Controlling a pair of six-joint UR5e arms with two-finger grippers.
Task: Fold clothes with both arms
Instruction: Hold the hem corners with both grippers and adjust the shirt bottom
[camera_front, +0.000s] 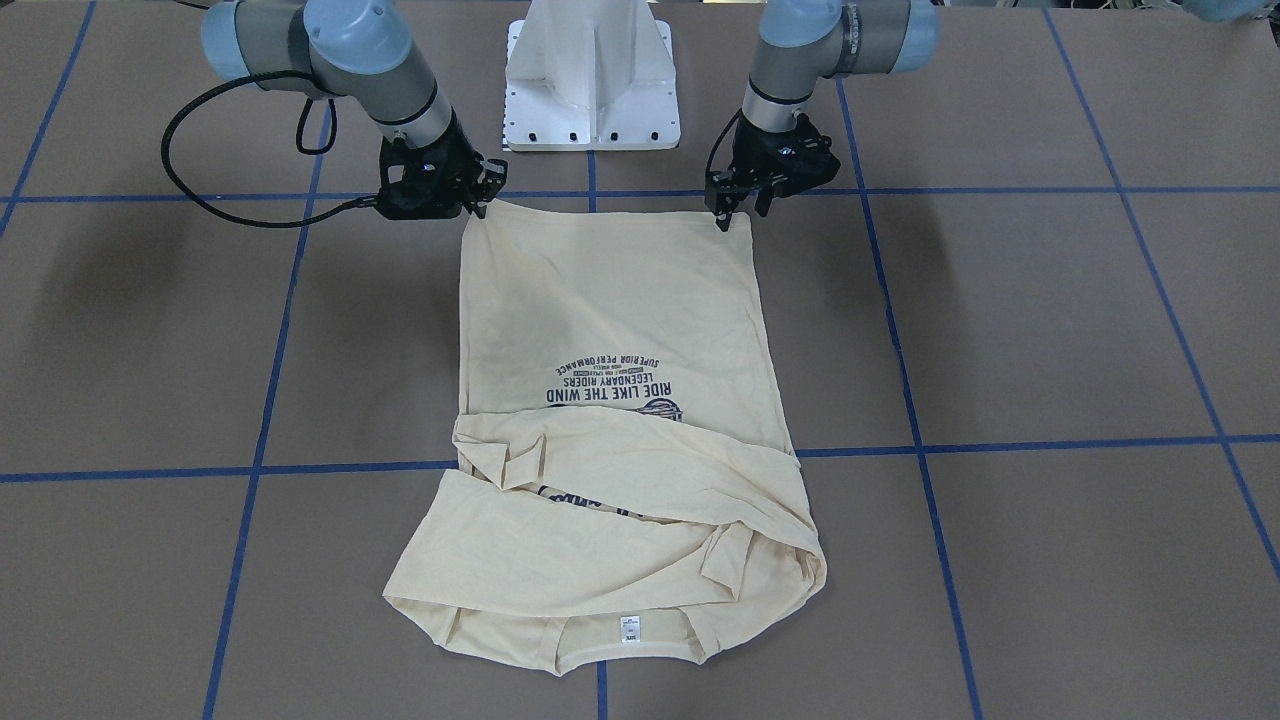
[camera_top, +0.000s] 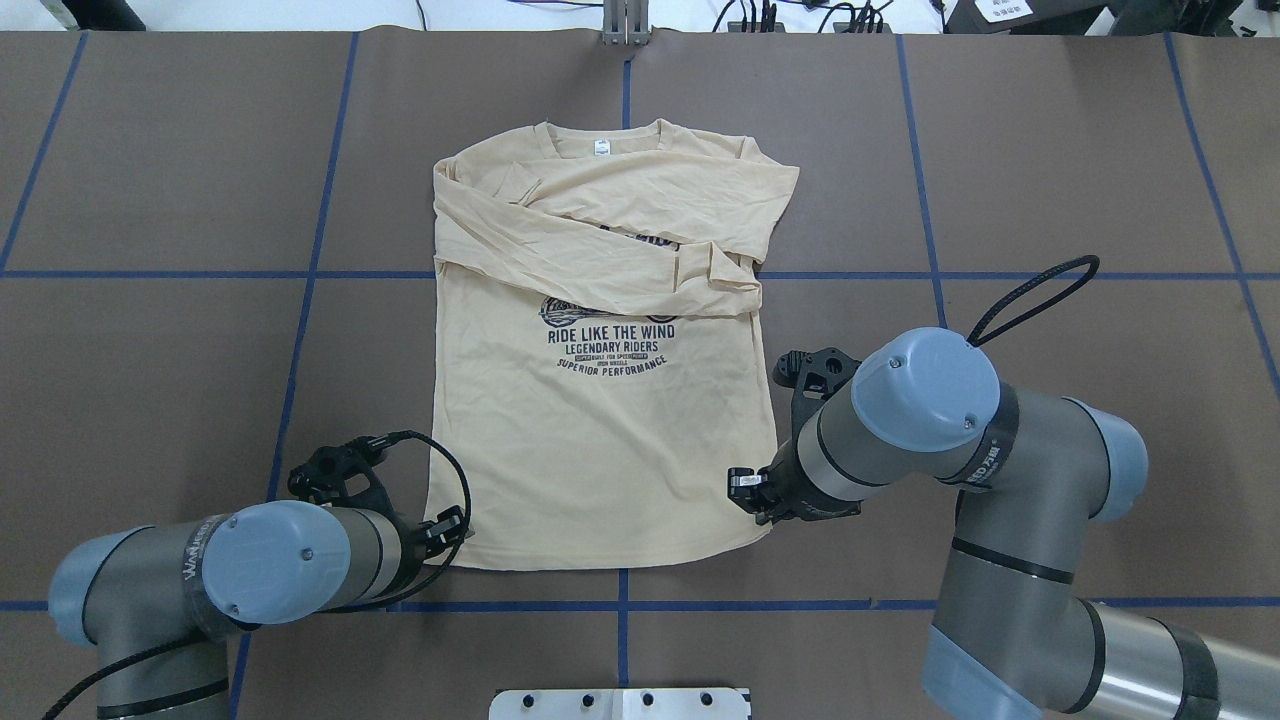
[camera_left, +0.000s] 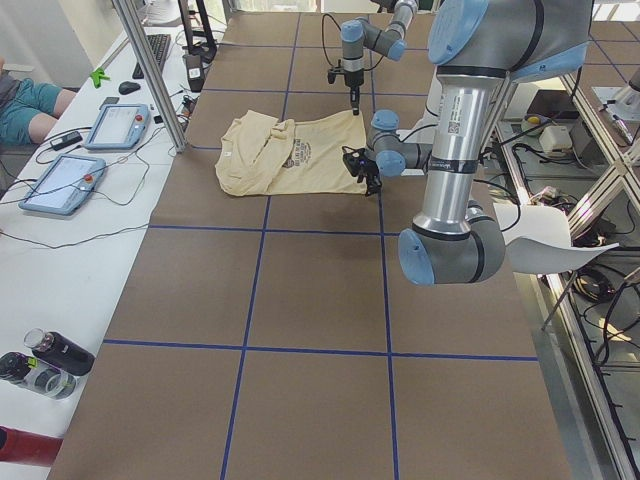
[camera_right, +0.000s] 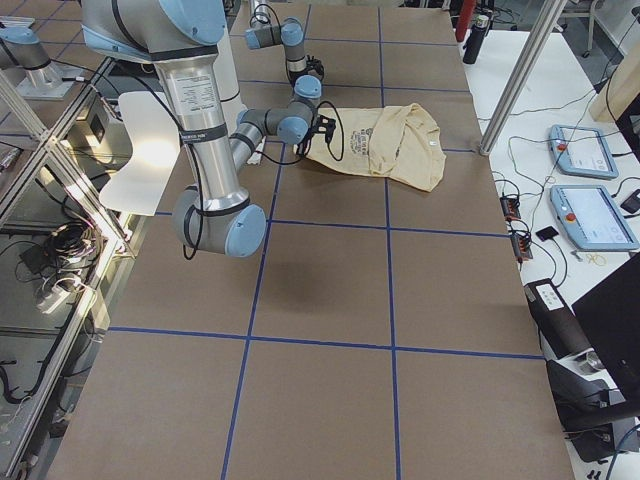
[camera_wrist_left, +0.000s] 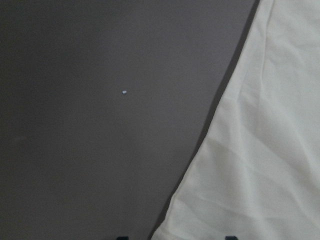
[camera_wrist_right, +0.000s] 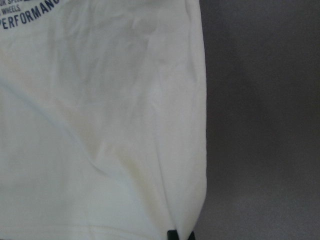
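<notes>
A thin, soft, cream-yellow long-sleeved shirt (camera_top: 600, 440) lies flat at the centre of a brown table (camera_top: 150, 350) marked with blue tape. Seen from overhead, its collar is at 12 o'clock and its hem at 6. Wrinkled sleeves (camera_top: 600, 225) cross the chest above navy lettering (camera_top: 612, 345). The left gripper (camera_top: 452, 525) sits at the hem's 7 o'clock corner, with its fingertips apart astride the fabric edge. The right gripper (camera_top: 745, 487) touches the 5 o'clock corner, nearly shut, pinching the fabric.
</notes>
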